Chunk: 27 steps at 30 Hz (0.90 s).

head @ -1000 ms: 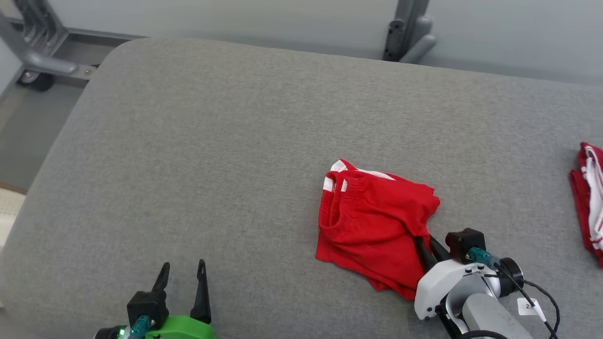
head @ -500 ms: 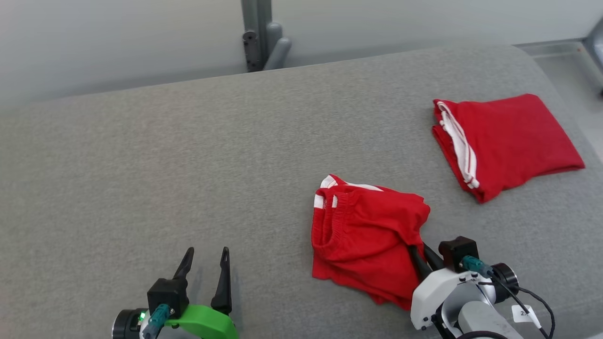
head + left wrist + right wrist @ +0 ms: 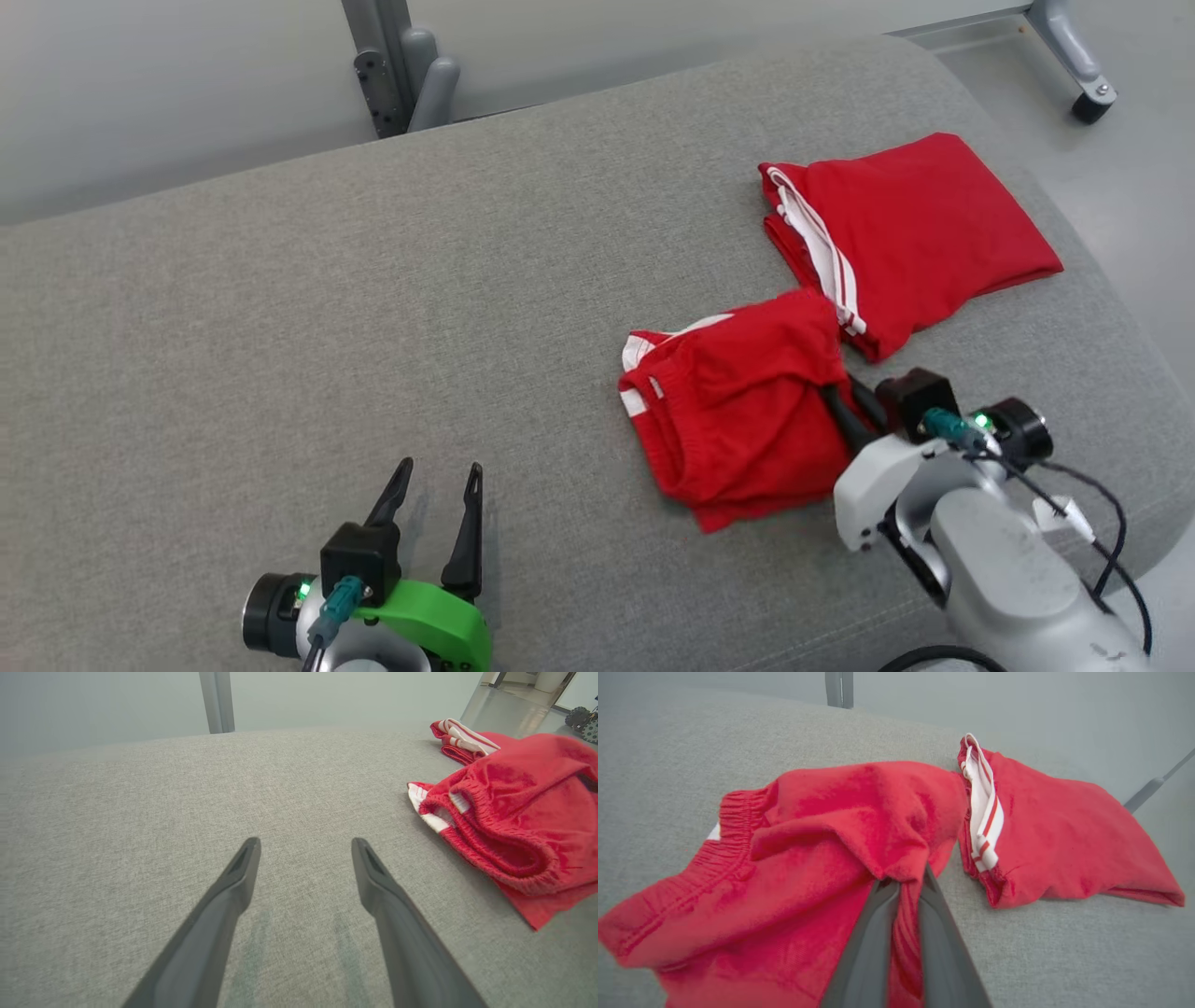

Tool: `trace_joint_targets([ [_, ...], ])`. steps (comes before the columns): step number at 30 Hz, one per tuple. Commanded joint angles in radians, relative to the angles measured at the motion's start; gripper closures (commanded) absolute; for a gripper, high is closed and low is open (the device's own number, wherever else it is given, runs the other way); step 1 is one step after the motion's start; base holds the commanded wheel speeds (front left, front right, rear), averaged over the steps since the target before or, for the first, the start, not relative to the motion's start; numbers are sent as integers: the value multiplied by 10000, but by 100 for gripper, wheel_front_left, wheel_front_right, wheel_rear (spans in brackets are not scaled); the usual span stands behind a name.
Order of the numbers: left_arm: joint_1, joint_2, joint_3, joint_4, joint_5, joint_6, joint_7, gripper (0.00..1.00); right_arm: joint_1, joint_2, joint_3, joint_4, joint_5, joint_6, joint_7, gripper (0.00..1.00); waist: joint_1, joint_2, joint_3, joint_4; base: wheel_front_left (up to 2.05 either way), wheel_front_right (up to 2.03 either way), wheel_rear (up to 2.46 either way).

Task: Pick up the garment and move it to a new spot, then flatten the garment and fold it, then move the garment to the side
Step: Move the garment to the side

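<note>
The garment (image 3: 738, 411), red shorts with white side stripes and an elastic waistband, lies folded and bunched on the grey cushion (image 3: 373, 308). My right gripper (image 3: 845, 403) is shut on its right edge, and the cloth drapes over the fingertips. In the right wrist view the garment (image 3: 822, 858) is pinched between the two fingers of that gripper (image 3: 903, 879), its held corner raised. My left gripper (image 3: 440, 471) rests open at the lower left, well apart from the cloth. In the left wrist view that gripper (image 3: 306, 847) has nothing between its fingers, and the garment (image 3: 509, 826) lies to its right.
A second red garment (image 3: 910, 219) with white stripes lies folded at the cushion's far right, its near corner beside the held one; it shows again (image 3: 1059, 835) (image 3: 460, 742). A grey metal post (image 3: 392, 65) stands behind. The cushion's right edge drops to floor by a caster (image 3: 1088, 105).
The head camera has swung to the right. My right gripper has carried the held garment up and right, until it sits beside the second folded garment. The left gripper stays open.
</note>
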Motion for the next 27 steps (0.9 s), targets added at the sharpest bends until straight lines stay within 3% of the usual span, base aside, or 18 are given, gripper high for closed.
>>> trace_joint_targets([
  [1,-147,52,43,8,86,-11,10,0,-458,-295,134,48,-119,-21,-11,100,0,-1,516,762,0,0,0],
  [8,-294,49,311,30,385,-108,10,0,-2596,-1820,681,1009,-283,-21,-11,100,0,-1,1020,1806,0,0,0],
  [13,-411,49,380,9,515,-155,10,0,-3469,-2708,308,1981,-322,-21,10,100,0,-1,1254,2224,0,0,0],
  [14,-424,47,395,-6,577,-190,11,0,-3750,-3153,35,2486,-360,-21,13,100,0,-1,1353,2402,0,0,0],
  [21,-474,46,609,23,745,-186,10,0,-4209,-4061,-879,3546,-921,-21,11,99,0,-1,1557,2666,0,0,0],
  [22,-492,46,648,22,779,-209,10,0,-4264,-4213,-1049,3666,-1033,-21,7,1,0,-1,1603,2687,0,0,0],
  [27,-519,47,853,64,869,-274,10,0,-4362,-4271,-2102,4116,-1584,-21,-5,0,0,-1,1649,2670,0,0,0],
])
